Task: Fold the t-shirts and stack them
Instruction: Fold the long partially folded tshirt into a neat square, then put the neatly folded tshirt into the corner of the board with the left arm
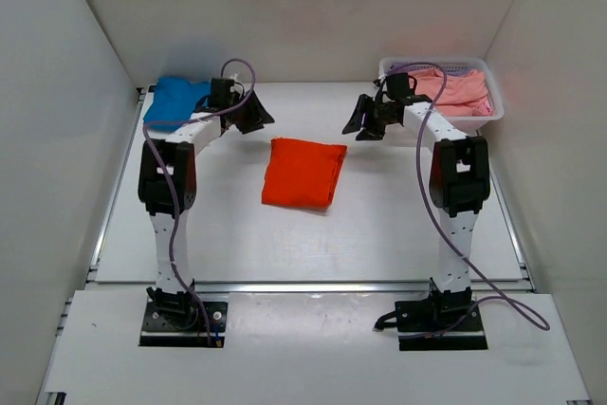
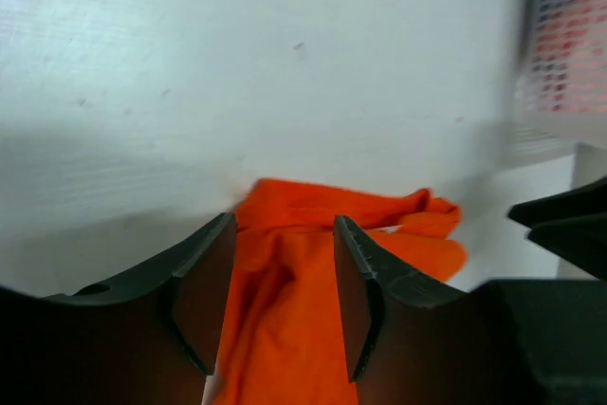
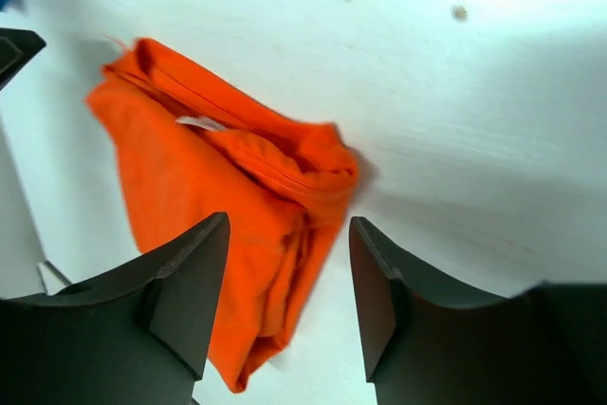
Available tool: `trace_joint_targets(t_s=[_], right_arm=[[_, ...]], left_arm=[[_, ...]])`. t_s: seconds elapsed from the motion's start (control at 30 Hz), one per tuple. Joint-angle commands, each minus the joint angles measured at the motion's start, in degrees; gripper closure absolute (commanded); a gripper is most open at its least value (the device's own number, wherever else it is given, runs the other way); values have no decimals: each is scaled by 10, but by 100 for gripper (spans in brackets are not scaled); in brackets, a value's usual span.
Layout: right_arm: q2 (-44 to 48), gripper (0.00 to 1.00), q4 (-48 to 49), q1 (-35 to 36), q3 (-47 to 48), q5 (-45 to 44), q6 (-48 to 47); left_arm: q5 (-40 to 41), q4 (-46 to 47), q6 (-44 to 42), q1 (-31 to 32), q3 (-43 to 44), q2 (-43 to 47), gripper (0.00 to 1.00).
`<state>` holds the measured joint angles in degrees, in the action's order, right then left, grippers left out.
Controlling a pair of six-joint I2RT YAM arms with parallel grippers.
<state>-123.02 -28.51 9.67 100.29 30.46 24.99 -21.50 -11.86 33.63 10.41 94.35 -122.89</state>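
Note:
A folded bright orange t-shirt [image 1: 303, 173] lies flat in the middle of the table; it also shows in the left wrist view [image 2: 313, 263] and the right wrist view [image 3: 228, 196]. A folded blue t-shirt [image 1: 177, 99] lies at the back left. Pale pink t-shirts [image 1: 455, 92] fill the basket at the back right. My left gripper [image 1: 254, 116] hovers open and empty above the table, left of and behind the orange shirt. My right gripper [image 1: 362, 119] hovers open and empty, right of and behind it. Neither touches cloth.
The white lattice basket [image 1: 493, 111] stands at the back right corner, also blurred in the left wrist view [image 2: 564, 54]. White walls close the table on three sides. The arm bases sit at the near edge.

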Motion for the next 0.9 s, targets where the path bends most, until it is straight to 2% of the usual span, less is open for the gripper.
trace_joint_targets(t_s=[0.0, 0.1, 0.2, 0.33, 0.4, 0.57, 0.7, 0.83, 0.87], right_arm=[[26, 49, -45, 22, 11, -35, -27], [64, 50, -21, 32, -53, -51, -28], [98, 51, 0, 34, -107, -44, -22], [155, 54, 24, 35, -174, -42, -20], [177, 56, 33, 34, -204, -40, -17], [240, 59, 62, 22, -288, -27, -3], [269, 60, 67, 13, -323, -17, 1], [293, 61, 75, 2, -334, -9, -2], [302, 61, 76, -3, -335, -5, -1]], left_arm=[[-45, -15, -19, -2, 5, 8, 43], [-8, 6, -42, 1, -94, 46, 39], [33, 1, -73, 7, -150, 83, 35], [31, 9, -84, 18, -207, 105, 28], [37, 20, -83, 36, -225, 107, 28], [81, -5, -104, 79, -207, 82, 25], [137, -72, -125, 113, -165, 54, 27], [198, -164, -163, 138, -108, 14, 37], [212, -188, -172, 141, -88, 1, 45]])
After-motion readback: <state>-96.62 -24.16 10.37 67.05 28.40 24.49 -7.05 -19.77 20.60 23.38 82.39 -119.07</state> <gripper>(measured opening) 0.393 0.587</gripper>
